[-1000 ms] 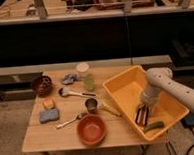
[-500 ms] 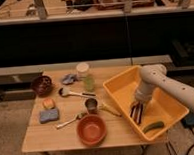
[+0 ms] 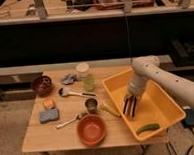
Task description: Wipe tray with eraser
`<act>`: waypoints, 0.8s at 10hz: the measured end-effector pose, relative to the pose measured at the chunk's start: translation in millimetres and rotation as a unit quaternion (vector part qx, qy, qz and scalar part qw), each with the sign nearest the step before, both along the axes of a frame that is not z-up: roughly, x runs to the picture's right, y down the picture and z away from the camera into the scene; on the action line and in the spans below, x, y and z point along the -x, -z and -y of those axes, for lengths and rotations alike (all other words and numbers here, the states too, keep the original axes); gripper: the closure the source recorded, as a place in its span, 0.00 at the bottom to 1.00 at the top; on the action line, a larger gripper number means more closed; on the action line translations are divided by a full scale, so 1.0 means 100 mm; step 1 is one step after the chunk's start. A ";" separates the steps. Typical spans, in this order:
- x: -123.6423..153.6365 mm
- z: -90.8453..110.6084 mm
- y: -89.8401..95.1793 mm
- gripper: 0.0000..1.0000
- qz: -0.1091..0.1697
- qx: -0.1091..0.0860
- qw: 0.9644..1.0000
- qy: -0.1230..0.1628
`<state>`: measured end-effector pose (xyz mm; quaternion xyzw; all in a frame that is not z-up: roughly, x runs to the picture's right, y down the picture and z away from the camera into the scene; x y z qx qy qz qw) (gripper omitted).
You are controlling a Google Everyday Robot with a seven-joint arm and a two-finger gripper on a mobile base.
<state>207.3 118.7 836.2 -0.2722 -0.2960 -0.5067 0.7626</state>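
Note:
The yellow tray (image 3: 159, 95) sits on the right end of the wooden table. My gripper (image 3: 131, 96) reaches down into its left half from the white arm (image 3: 160, 77) that comes in from the right. It is shut on the eraser (image 3: 129, 106), a dark-striped block held above the tray floor near the left wall. A green pickle-shaped thing (image 3: 146, 129) lies in the tray's near corner.
On the table left of the tray are an orange bowl (image 3: 91, 130), a metal cup (image 3: 91, 105), a yellowish piece (image 3: 109, 109), two spoons (image 3: 71, 121), a blue-grey sponge (image 3: 49, 115), a dark bowl (image 3: 41, 85) and a jar (image 3: 87, 77).
My gripper has lifted the eraser off the tray floor and carried it from the tray's middle toward its left wall and slightly farther back. The green thing has shifted a little to the left.

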 end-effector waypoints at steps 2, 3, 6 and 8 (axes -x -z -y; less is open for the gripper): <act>-0.19 0.07 -0.12 0.56 -0.003 0.006 1.000 -0.012; -0.25 0.07 -0.14 0.56 -0.006 0.009 1.000 -0.017; -0.53 -0.01 -0.23 0.56 -0.015 0.027 0.999 -0.037; -0.59 -0.16 -0.34 0.56 -0.013 0.045 0.998 -0.047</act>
